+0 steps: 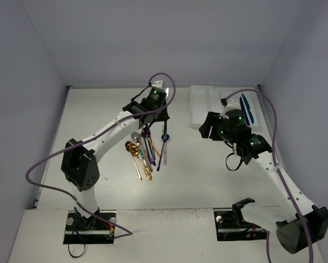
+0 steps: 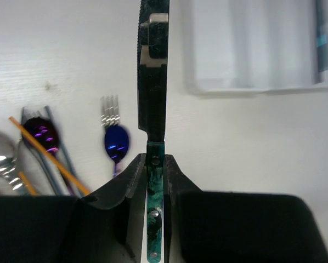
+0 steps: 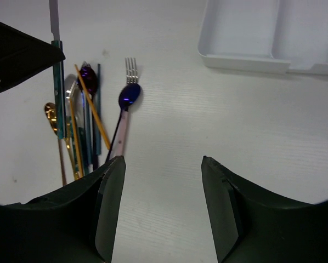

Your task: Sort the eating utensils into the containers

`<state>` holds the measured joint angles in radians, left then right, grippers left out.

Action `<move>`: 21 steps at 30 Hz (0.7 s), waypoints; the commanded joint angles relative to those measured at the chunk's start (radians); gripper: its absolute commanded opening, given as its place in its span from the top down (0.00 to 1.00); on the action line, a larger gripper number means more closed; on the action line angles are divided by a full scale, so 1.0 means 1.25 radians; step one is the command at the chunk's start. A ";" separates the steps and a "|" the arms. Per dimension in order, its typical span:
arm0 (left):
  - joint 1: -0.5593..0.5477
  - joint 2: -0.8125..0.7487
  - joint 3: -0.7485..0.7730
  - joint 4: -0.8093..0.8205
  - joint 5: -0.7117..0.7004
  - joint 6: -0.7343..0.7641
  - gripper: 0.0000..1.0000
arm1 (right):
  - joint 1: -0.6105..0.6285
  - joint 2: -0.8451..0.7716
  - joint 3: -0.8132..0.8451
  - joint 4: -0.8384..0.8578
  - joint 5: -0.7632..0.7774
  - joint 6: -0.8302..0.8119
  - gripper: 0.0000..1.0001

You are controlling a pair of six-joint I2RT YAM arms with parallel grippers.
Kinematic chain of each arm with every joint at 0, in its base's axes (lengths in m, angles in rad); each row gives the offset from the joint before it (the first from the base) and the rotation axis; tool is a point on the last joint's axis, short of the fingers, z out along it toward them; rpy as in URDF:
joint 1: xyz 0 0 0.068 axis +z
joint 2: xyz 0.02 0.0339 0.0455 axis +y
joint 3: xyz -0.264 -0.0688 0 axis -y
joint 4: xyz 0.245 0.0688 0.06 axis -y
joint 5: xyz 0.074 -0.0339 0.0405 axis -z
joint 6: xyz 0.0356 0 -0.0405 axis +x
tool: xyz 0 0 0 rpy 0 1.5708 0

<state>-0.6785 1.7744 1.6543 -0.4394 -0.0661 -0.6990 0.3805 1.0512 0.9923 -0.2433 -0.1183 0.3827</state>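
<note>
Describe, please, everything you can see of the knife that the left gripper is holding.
The knife is slim, with a dark, glossy metallic blade, finely serrated along one edge, and a marbled teal handle with small rivets. The left gripper is shut on the handle, one finger on either side, and the blade points straight away from the wrist, its tip past the top of that view. It sits apart from the other utensils on the table. Whether it is lifted clear of the table cannot be told.

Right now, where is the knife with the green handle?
In the left wrist view, the teal-handled knife is pinched in the left tool, just right of the blue spoon, with the white tray up on the right.
</note>
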 commanded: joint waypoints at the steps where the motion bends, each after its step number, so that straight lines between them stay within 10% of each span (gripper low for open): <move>1: 0.006 -0.090 -0.075 0.213 0.101 -0.118 1.00 | 0.007 0.008 0.078 0.047 -0.080 0.016 0.41; 21: -0.022 -0.115 -0.100 0.381 0.168 -0.305 1.00 | 0.106 0.122 0.146 0.112 -0.059 0.034 0.40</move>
<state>-0.6902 1.6741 1.4754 -0.0550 0.1247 -1.0360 0.4911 1.1831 1.1206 -0.1796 -0.2199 0.4232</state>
